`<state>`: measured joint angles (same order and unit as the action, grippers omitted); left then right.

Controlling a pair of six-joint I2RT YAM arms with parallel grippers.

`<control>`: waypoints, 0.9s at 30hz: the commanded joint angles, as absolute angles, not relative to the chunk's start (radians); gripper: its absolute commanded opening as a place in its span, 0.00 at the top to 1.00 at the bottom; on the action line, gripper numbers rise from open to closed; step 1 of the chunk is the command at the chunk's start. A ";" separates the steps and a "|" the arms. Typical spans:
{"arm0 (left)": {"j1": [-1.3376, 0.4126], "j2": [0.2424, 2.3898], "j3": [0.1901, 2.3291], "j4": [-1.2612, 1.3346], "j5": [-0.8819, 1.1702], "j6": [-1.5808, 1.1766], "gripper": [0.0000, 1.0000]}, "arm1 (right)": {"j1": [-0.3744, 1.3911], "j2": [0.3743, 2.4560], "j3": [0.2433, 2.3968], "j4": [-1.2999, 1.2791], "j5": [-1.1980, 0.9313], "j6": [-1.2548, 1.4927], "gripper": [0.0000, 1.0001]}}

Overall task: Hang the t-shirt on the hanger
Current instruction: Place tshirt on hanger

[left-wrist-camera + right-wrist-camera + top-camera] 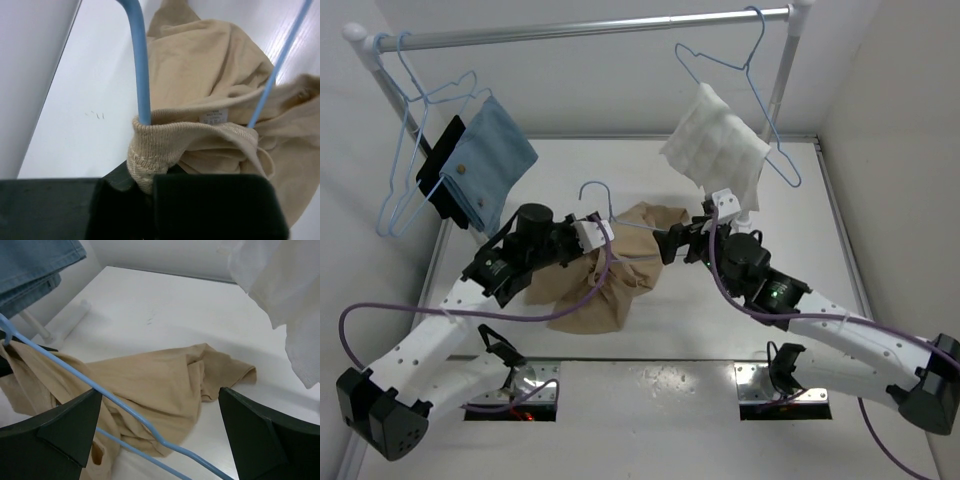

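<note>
T-shirt [620, 275]: heaped on the bench [690, 320], low between the two arms. Most of the cloth lies ahead of and below the right end effector.
Left end effector [588, 236]: fingers together, clamped on the collar [160, 140] ribbing right at its tips.
Hanger [142, 65]: one blue wire dives into the collar just above the left pinch. A second wire passes behind the collar edge beside the label [214, 116], so the neck hole looks threaded already.
Right end effector [160, 395]: fingers wide apart, holding nothing. The hanger's wire slants across the gap between them, from upper left down to lower right. I cannot tell whether it touches either finger.
Long axis: the hanger runs across from the left end effector towards the right one, with its hook rising just beyond the left.
Nearer arm: the left has the collar. The right is nearer the free end of the hanger and the loose body of the shirt.
Coming move, as I'd judge it: the right closes on the wire or on the cloth just ahead of it, then the shirt is drawn along that axis over the hanger's shoulder.
</note>
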<state>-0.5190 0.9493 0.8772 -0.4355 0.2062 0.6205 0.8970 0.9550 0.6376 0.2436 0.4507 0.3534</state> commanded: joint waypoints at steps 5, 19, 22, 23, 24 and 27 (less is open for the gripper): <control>-0.532 0.884 0.842 -0.399 0.015 0.350 1.00 | 0.923 1.035 0.827 -0.026 0.379 0.560 0.01; -0.532 0.959 0.793 -0.399 -0.055 0.344 1.00 | 1.055 1.089 1.030 -0.032 0.561 0.450 0.01; -0.532 0.969 0.793 -0.399 -0.066 0.344 1.00 | 1.046 1.110 1.069 -0.032 0.549 0.385 0.01; -0.532 0.969 0.793 -0.387 -0.066 0.344 1.00 | 1.046 1.120 1.069 -0.049 0.539 0.385 0.01; -0.532 0.969 0.804 -0.387 -0.066 0.334 1.00 | 1.037 1.130 1.078 -0.069 0.526 0.394 0.01; -0.532 0.969 0.813 -0.377 -0.066 0.334 1.00 | 1.037 1.178 1.040 -0.114 0.499 0.503 0.01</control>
